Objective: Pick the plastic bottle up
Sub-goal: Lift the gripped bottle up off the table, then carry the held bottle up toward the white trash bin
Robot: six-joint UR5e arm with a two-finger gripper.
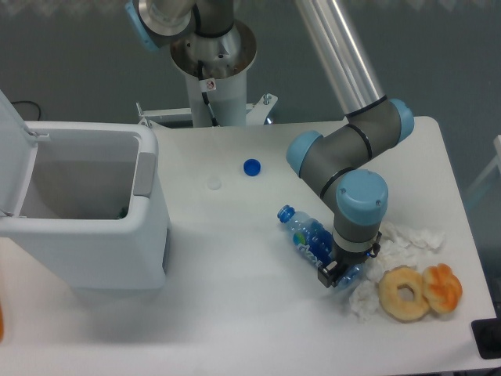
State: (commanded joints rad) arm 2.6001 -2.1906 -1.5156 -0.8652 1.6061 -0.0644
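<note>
The plastic bottle (307, 234) lies on its side on the white table (235, 274), its blue cap pointing up-left and its blue label showing. My gripper (342, 270) points straight down over the bottle's base end. One dark fingertip (326, 276) shows against the bottle's near side. The other finger and the bottle's base also show. Whether the fingers are pressing on the bottle is not visible.
A loose blue cap (251, 166) lies farther back. Crumpled white tissue (407, 235) and two doughnuts (420, 291) sit right of the gripper. A white open bin (86, 227) stands at the left. The arm's base (213, 63) is at the back.
</note>
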